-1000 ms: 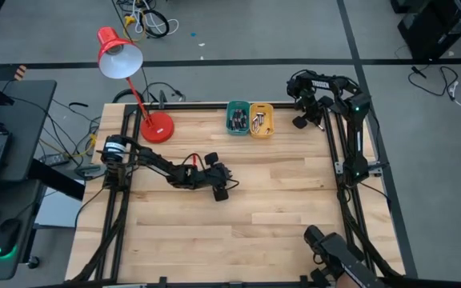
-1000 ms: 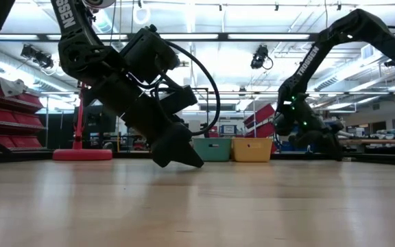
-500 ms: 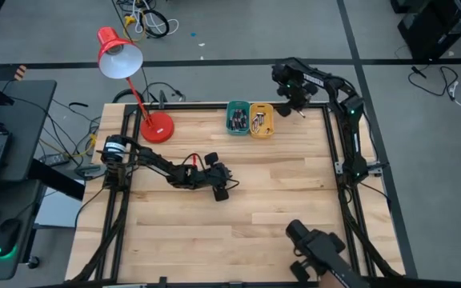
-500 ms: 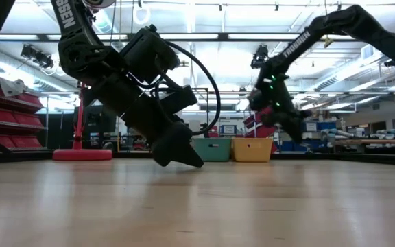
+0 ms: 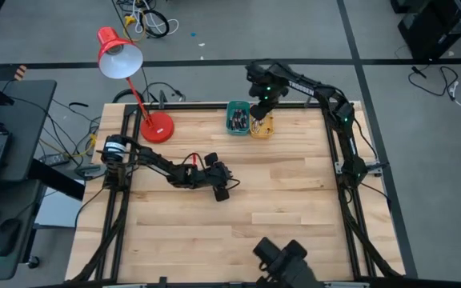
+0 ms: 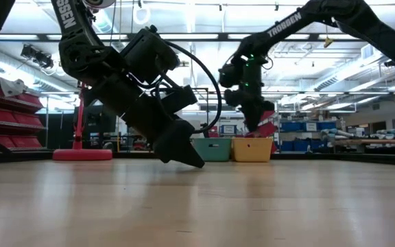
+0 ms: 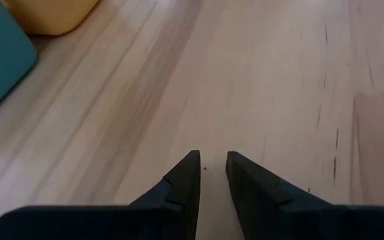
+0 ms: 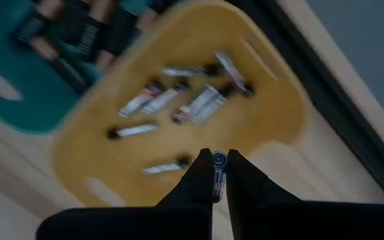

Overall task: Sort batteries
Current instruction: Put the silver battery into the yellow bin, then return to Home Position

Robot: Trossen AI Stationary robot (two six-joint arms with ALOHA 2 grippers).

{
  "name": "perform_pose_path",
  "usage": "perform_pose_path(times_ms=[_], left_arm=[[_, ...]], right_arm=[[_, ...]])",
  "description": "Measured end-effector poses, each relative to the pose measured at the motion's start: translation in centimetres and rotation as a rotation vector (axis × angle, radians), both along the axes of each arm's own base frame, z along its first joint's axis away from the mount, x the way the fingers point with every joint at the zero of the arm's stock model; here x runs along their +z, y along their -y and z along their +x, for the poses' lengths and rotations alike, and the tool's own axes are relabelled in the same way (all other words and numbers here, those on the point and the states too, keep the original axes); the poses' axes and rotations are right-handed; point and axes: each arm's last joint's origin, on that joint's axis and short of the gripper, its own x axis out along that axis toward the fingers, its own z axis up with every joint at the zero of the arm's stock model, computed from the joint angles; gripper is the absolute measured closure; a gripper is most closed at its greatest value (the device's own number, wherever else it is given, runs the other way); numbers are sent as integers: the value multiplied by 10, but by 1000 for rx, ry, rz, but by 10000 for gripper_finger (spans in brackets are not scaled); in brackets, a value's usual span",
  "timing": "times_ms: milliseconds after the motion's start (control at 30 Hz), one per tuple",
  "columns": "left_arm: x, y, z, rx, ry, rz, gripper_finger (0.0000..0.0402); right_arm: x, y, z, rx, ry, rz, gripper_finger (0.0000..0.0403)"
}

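Observation:
Two small bins stand side by side at the table's far edge, a teal bin point(image 5: 238, 118) and a yellow bin point(image 5: 262, 123). Several silvery batteries point(image 8: 179, 100) lie in the yellow bin point(image 8: 265, 87), and darker ones point(image 8: 79, 27) lie in the teal bin point(image 8: 19, 100). My right gripper point(image 5: 260, 102) point(image 8: 219, 160) hangs above the yellow bin, shut on one small battery. At mid-table my left gripper point(image 5: 223, 190) point(image 7: 212, 160) slants down with its tips close to the wood. Its fingers stand a little apart with nothing between them. My right gripper pinches one small battery point(image 8: 219, 179) between its two fingertips. The fingers point down from above, and the cell lies along them with its round silvery end point(image 8: 219, 159) toward the bin. The battery is lifted clear, over the yellow bin's edge.
A red desk lamp point(image 5: 121, 53) stands with its base point(image 5: 158, 126) on the far left of the table. A dark object point(image 5: 282, 256) juts over the near edge. Bare wood point(image 5: 294, 184) stretches between the bins and the near edge.
My right gripper has swung from the table's far right corner toward the left along the far edge. It has risen, tipped to point down and come over the yellow bin, still shut. The dark object at the near edge has shifted left.

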Motion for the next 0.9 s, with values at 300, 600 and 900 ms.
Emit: perform_pose_path(times_ms=[300, 600, 900], left_arm=[[-1, 2, -2, 16, -16, -75, 310], [18, 16, -10, -37, -34, -113, 310], [74, 13, -33, -23, -21, -91, 310]], right_arm=[[0, -18, 22, 19, 35, -40, 326], [33, -42, 27, 87, 101, -100, 279], [136, -118, 11, 261, 382, -335, 302]])
